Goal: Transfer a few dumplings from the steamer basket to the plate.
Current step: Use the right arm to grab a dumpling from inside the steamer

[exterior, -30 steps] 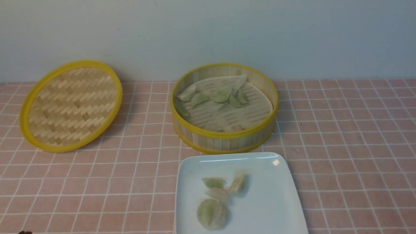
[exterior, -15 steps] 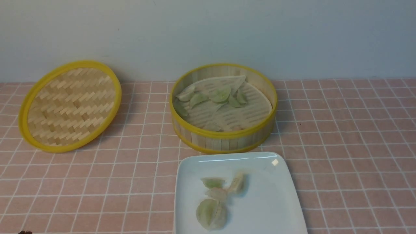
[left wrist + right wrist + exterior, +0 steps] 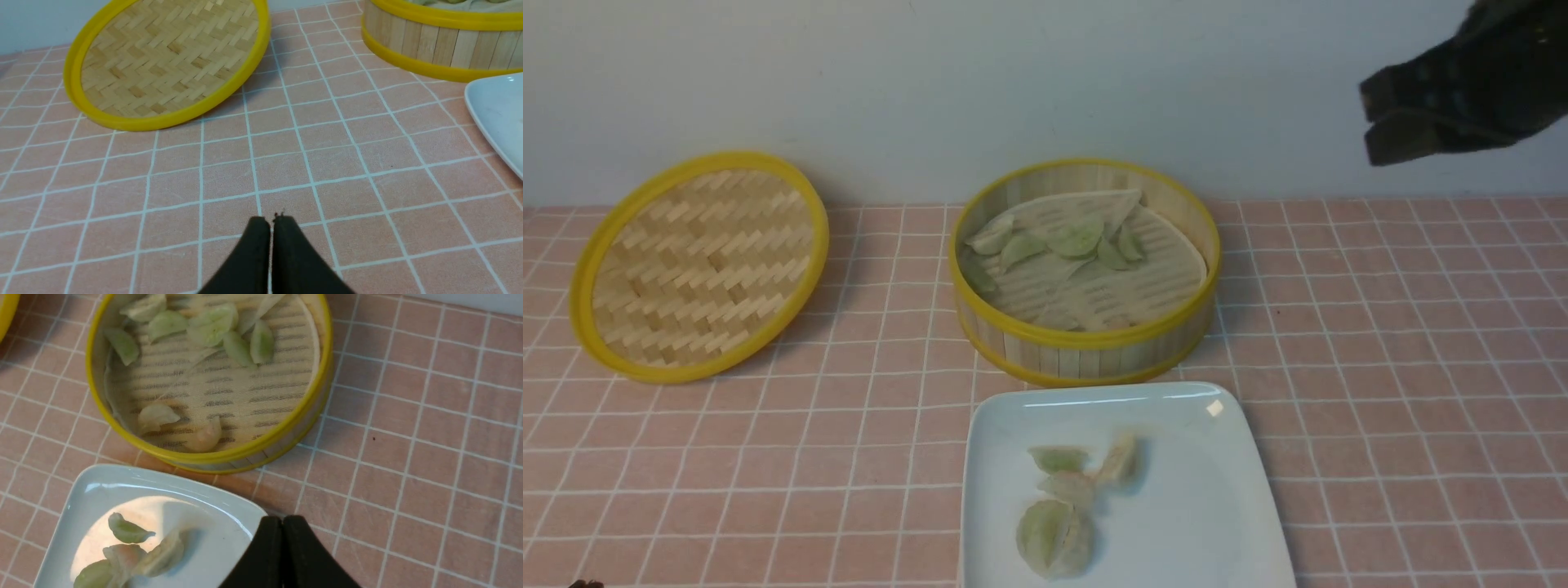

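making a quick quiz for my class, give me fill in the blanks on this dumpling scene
1. The woven lid sits on the robot's ____ side of the steamer basket.
2. The left claw and the right claw are both ____, holding nothing.
3. The plate holding some dumplings is coloured ____.
Missing words: left; shut; white.

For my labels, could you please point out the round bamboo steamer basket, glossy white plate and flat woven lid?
Round bamboo steamer basket (image 3: 1086,359): front view, front wall.
Glossy white plate (image 3: 1209,506): front view, bare floor.
Flat woven lid (image 3: 698,265): front view, weave centre.
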`<state>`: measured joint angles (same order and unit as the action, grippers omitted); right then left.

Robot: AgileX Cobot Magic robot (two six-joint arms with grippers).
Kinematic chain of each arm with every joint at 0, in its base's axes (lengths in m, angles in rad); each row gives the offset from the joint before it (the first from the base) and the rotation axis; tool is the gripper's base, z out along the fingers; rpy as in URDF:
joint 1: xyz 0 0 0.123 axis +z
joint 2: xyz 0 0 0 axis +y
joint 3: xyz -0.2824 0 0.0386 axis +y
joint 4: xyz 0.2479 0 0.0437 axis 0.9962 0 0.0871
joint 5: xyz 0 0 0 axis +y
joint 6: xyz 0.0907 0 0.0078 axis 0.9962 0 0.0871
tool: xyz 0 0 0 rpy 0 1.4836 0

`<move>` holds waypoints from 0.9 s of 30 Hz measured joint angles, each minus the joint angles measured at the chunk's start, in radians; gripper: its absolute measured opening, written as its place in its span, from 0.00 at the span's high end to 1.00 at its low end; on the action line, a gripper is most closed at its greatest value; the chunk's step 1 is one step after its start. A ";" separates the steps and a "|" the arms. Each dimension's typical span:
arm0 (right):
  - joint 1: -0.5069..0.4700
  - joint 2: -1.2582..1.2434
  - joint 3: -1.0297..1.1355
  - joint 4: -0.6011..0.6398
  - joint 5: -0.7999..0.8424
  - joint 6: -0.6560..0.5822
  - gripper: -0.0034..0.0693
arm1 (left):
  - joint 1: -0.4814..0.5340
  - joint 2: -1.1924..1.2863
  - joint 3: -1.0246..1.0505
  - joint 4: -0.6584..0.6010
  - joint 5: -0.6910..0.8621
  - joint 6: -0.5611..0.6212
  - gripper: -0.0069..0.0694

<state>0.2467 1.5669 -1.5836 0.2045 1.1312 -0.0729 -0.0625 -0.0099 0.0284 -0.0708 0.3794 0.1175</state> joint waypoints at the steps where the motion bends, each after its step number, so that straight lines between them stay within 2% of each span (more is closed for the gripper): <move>1: 0.010 0.021 -0.014 -0.003 0.003 0.004 0.97 | 0.000 0.000 0.000 0.000 0.000 0.000 0.92; 9: 0.097 0.302 -0.209 -0.055 0.017 0.024 0.96 | 0.000 0.000 0.000 0.000 0.000 0.000 0.92; 12: 0.127 0.451 -0.337 -0.093 0.013 0.027 0.92 | 0.000 0.000 0.000 0.000 0.000 0.000 0.92; 17: 0.140 0.636 -0.515 -0.104 0.002 0.030 0.78 | 0.000 0.000 0.000 -0.001 0.000 0.000 0.92; 24: 0.140 0.860 -0.766 -0.107 -0.017 0.031 0.50 | 0.000 0.000 0.000 -0.001 0.000 0.000 0.92; 27: 0.141 0.934 -0.836 -0.119 -0.032 0.031 0.43 | 0.000 0.000 0.000 -0.001 0.000 0.000 0.92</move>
<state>0.3872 2.5005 -2.4199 0.0856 1.0987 -0.0417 -0.0625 -0.0099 0.0284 -0.0718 0.3794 0.1175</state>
